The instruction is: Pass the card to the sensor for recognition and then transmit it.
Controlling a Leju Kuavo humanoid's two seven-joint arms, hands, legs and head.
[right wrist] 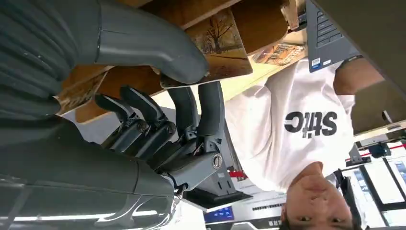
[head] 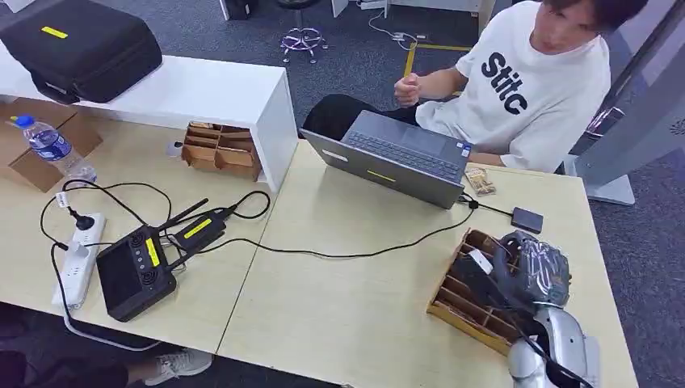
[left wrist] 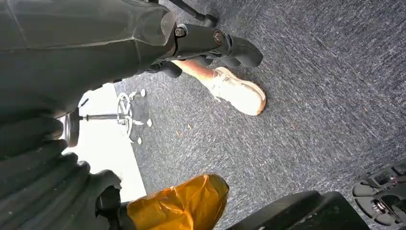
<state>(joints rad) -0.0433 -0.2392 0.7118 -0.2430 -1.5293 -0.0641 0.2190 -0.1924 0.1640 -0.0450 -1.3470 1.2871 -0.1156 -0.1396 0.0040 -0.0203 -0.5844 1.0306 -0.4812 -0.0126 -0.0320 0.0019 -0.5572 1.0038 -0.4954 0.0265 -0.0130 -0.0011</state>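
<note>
Right wrist view puts our right hand at the wooden rack, at four o'clock on the tabletop, thumb and fingers pinching a picture card over its slots. We judge the pick-up step underway; next we lift it clear toward the small black sensor. Our left hand hangs by the floor, and we cannot tell its grip.

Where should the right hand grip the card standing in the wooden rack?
By its free upper edge, coming from above. The card stands in the wooden rack with its lower part in a slot, so only that edge is exposed; the right hand is already there.
</note>
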